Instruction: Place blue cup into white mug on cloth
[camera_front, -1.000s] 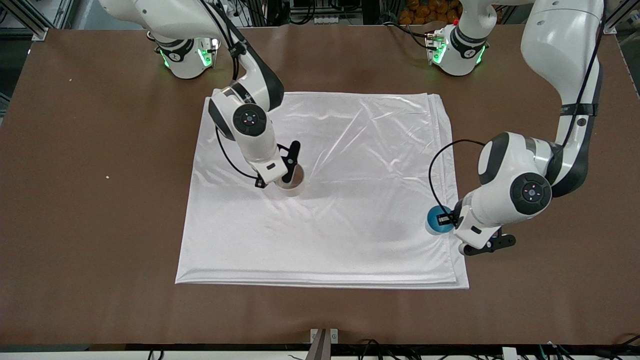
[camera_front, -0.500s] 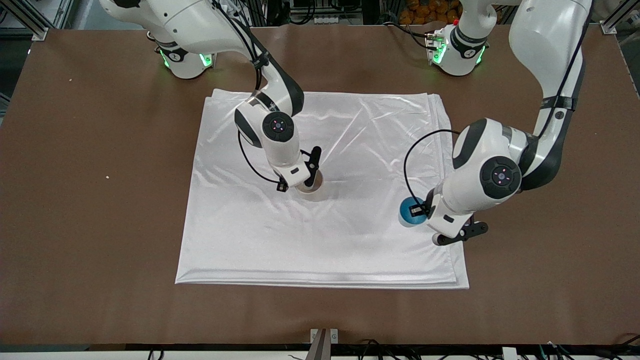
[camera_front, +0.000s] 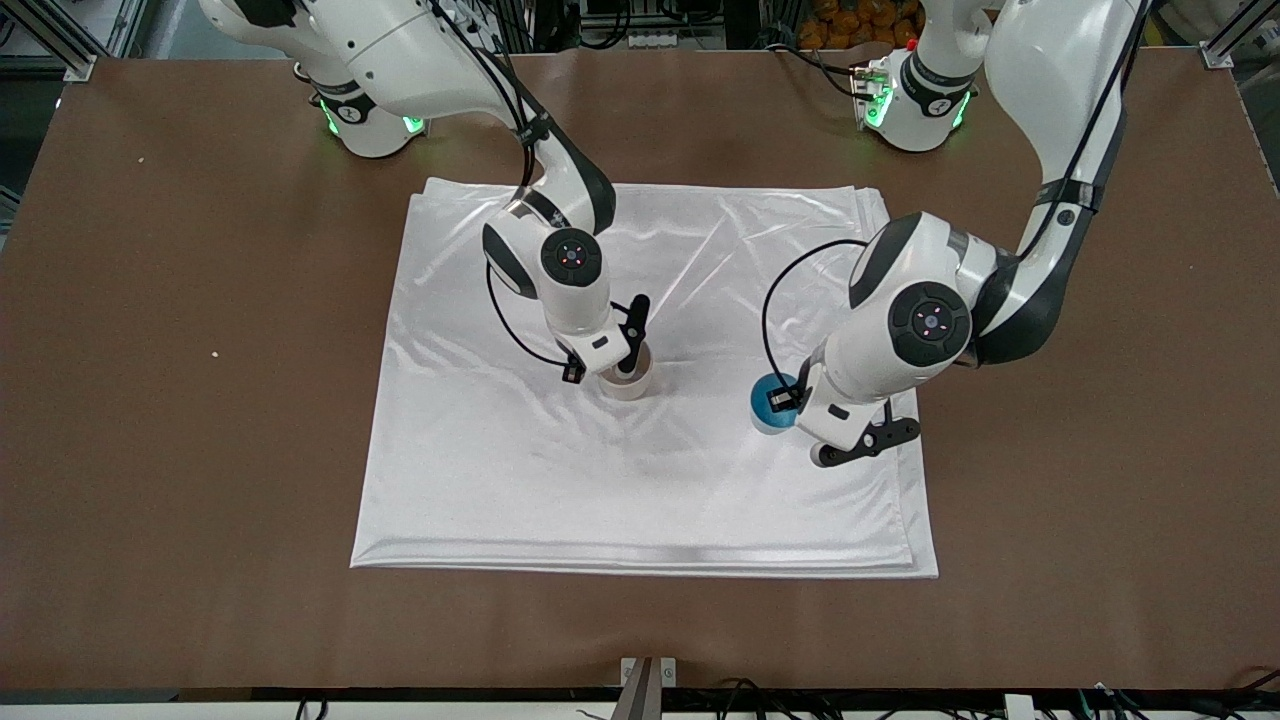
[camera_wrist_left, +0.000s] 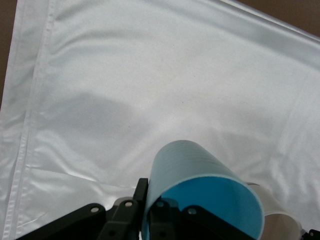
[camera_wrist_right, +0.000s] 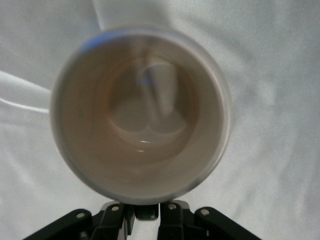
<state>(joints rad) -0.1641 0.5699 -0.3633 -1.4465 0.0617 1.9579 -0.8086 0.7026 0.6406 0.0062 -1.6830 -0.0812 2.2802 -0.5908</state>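
Note:
The white cloth (camera_front: 650, 500) lies spread on the brown table. My right gripper (camera_front: 625, 372) is shut on the black handle (camera_wrist_right: 146, 212) of the white mug (camera_front: 630, 384) and holds it upright, low over the cloth's middle. The right wrist view looks down into the mug's empty inside (camera_wrist_right: 140, 115). My left gripper (camera_front: 785, 400) is shut on the rim of the blue cup (camera_front: 770, 410) and holds it over the cloth, beside the mug toward the left arm's end. In the left wrist view the blue cup (camera_wrist_left: 200, 195) is tilted between the fingers, over the cloth (camera_wrist_left: 125, 75).
Bare brown table (camera_front: 200, 450) surrounds the cloth on all sides. The two arm bases (camera_front: 370, 120) (camera_front: 915, 100) stand at the table's edge farthest from the front camera. A small crumb (camera_front: 214, 354) lies toward the right arm's end.
My left gripper has carried the blue cup from the cloth's edge inward toward the mug. My right gripper has moved the mug toward the left arm's end, to the cloth's middle.

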